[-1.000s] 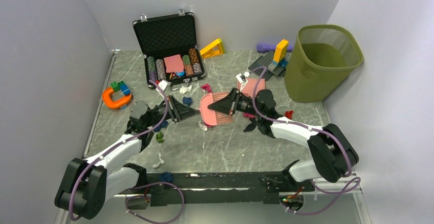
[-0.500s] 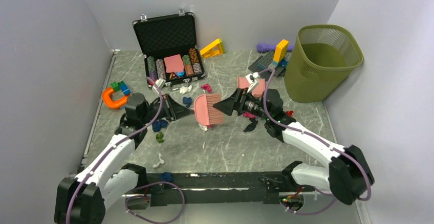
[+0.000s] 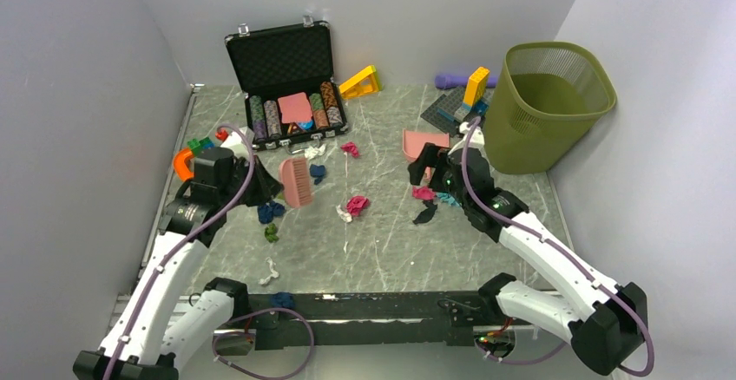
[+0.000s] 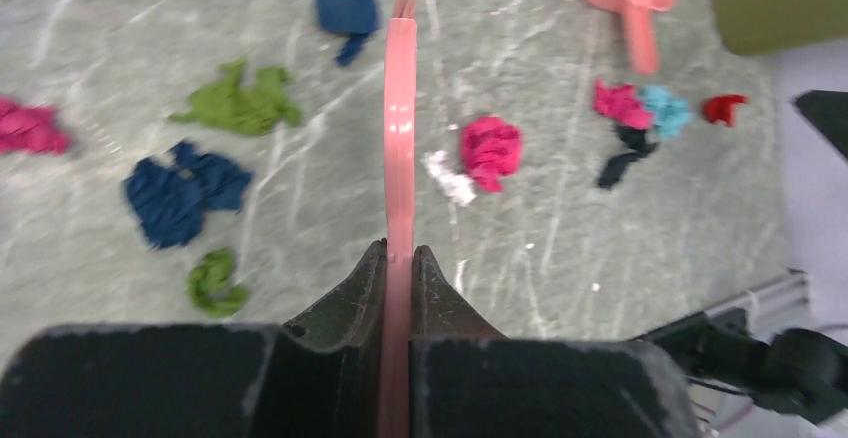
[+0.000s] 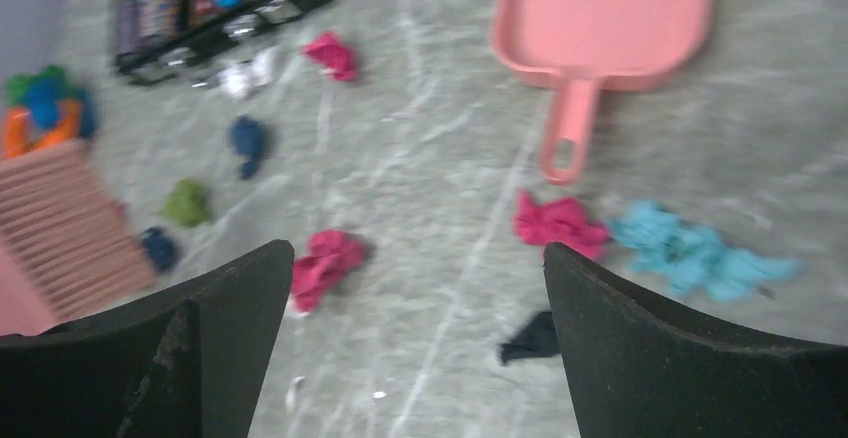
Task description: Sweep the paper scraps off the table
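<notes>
Brush (image 3: 296, 181) moved left, pinched by left fingers (image 4: 345, 308), right fingers (image 5: 230, 298) spread over paper scraps (image 5: 555, 223)

The paper scraps (image 3: 357, 204) are scattered all over the table (image 3: 391, 254), a flat grey-green marble-look top with thin white veins, and every one is a small crumpled wad lying loose. In the middle a magenta wad touches a white bit (image 3: 345, 215), with a navy wad (image 3: 318, 172) and a white wad (image 3: 314, 151) further back, and off to the right a magenta, teal and black bunch (image 3: 425, 214) sits close together. Over on the left there's a navy clump (image 3: 270, 212) with a green wad (image 3: 272, 232) just beside it, then a white scrap (image 3: 270, 270) and a navy scrap (image 3: 280, 298) toward the near edge.
</notes>
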{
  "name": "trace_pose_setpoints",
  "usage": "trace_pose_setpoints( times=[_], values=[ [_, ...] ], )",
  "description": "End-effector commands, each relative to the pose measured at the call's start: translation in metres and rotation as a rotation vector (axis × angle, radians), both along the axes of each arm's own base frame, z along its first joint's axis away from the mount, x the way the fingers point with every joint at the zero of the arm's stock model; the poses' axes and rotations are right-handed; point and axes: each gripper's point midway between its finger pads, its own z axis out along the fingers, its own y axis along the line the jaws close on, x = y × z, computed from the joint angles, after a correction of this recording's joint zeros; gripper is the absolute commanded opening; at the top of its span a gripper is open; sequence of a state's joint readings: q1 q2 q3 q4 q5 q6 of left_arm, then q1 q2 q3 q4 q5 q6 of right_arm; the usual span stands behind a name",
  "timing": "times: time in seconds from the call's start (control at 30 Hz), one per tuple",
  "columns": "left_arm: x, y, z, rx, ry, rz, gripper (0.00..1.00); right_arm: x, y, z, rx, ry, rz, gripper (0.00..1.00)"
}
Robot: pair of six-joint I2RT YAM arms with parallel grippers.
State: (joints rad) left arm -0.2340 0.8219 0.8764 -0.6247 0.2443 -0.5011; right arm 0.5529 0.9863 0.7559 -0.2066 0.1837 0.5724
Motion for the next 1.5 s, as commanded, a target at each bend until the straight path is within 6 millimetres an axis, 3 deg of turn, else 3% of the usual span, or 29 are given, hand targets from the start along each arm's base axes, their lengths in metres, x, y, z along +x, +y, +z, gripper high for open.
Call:
trace_pose_setpoints(
  times=[0.0,0.2,0.3,0.4,0.53,0.73,1.17,1.47],
  values=[
    [-0.006,0.040,0.002,0.167,-0.020,0.128,0.00,0.000,-0.059,-0.003,-0.179,-0.003,-0.235,0.99],
    [-0.006,0.052,0.007,0.272,-0.045,0.111,0.00,0.009,-0.090,-0.033,-0.339,0.088,-0.283,0.99],
    [-0.005,0.059,0.009,0.318,-0.059,0.114,0.00,0.021,-0.107,-0.047,-0.271,0.179,-0.282,0.99],
    [-0.005,0.066,0.013,0.338,-0.098,0.143,0.00,0.035,-0.111,-0.045,-0.252,0.166,-0.275,0.98],
    [-0.006,0.071,0.016,0.340,-0.148,0.176,0.00,0.053,-0.107,-0.047,-0.299,0.189,-0.249,0.96],
    [-0.008,0.075,0.019,0.335,-0.189,0.202,0.00,0.075,-0.076,-0.062,-0.240,0.221,-0.128,0.89],
    [-0.011,0.073,0.022,0.316,-0.222,0.197,0.00,0.111,-0.032,-0.117,-0.297,0.317,-0.119,0.70],
    [-0.011,0.073,0.021,0.314,-0.223,0.192,0.00,0.128,-0.041,-0.142,-0.366,0.374,-0.213,0.55]
  ],
)
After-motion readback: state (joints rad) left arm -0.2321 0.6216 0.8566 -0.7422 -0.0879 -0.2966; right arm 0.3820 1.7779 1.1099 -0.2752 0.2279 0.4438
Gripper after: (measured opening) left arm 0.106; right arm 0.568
